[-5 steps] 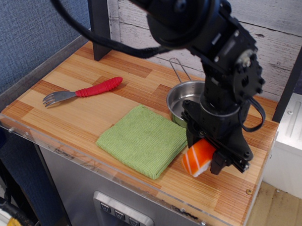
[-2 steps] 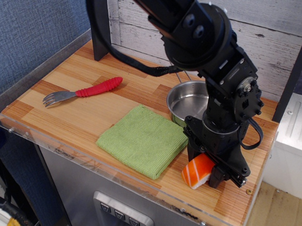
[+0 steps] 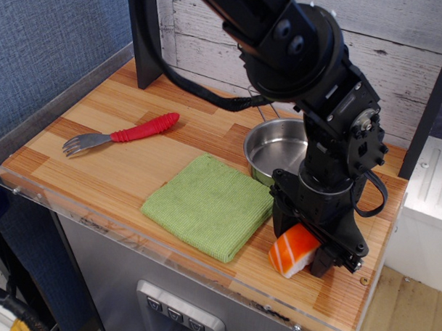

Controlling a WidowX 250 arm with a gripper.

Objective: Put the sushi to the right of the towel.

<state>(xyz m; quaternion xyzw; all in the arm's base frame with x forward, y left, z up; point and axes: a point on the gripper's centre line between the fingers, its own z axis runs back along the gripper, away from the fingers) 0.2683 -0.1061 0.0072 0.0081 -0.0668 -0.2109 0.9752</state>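
Item one: small glossy orange-and-white toy salmon sushi (image 3: pixel 295 251), between the open fingers of my black gripper (image 3: pixel 299 249). It is released, tilted, its lower end at or just above the wooden bench (image 3: pixel 133 173); whether it touches the wood I cannot tell. Position: just beside the right edge of the towel, apart from it by a narrow strip of wood. I judge this the release spot the task asks for.

Item two: square light-green microfibre towel (image 3: pixel 209 206), flat, turned cornerwise, near the front edge of the bench.

Item three: round steel pan (image 3: pixel 276 148) with wire handle, behind the towel's right corner and just behind my gripper.

Item four: fork with ribbed red handle and grey tines (image 3: pixel 122 136), far left, well apart from the work.

Room: the clear front lip of the bench lies close ahead of the sushi, the right edge not far off. Open wood remains right of my gripper. Safest exit, in my judgement, is straight up, avoiding the pan rim behind.
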